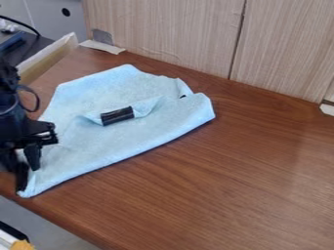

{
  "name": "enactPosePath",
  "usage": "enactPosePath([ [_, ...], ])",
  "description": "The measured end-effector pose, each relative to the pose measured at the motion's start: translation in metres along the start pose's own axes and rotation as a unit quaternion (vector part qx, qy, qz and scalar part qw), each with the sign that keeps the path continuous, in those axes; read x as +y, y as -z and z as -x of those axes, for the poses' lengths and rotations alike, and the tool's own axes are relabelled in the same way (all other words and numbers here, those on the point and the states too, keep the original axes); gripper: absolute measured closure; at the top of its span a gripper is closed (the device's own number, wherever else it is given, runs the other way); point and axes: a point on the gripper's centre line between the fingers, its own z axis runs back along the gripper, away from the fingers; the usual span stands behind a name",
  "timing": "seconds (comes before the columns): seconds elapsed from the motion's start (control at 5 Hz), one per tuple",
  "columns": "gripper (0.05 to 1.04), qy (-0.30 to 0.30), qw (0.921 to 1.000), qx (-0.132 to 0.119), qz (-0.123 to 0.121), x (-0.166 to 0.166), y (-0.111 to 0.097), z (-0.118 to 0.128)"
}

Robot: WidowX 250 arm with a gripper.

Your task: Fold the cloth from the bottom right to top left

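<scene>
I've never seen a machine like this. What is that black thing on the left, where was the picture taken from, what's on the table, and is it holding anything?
The black thing is a robot arm. Its gripper, the part that works like a hand, is low at the left, right by the bottom-left corner of the cloth. The single picture comes from a fixed camera looking down at a slant.

On the brown wooden table lies a light blue cloth, creased and uneven, with a short black strip on it, perhaps tape. Behind stands a pale wooden panel.

Whether the gripper has hold of the cloth, I can't tell from this angle. Its job is to fold it.
</scene>
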Motion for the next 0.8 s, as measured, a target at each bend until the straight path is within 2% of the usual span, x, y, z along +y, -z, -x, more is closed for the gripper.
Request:
enactPosePath([
  [0.2, 0.901, 0.008, 0.9999, 0.002, 0.012, -0.005, -0.002, 0.000],
  [0.4, 1.007, 0.026, 0.9994, 0.016, 0.014, -0.013, -0.006, 0.004],
  [0.8, 1.024, 0.017, 0.9986, 0.016, 0.048, -0.032, -0.036, -0.004],
])
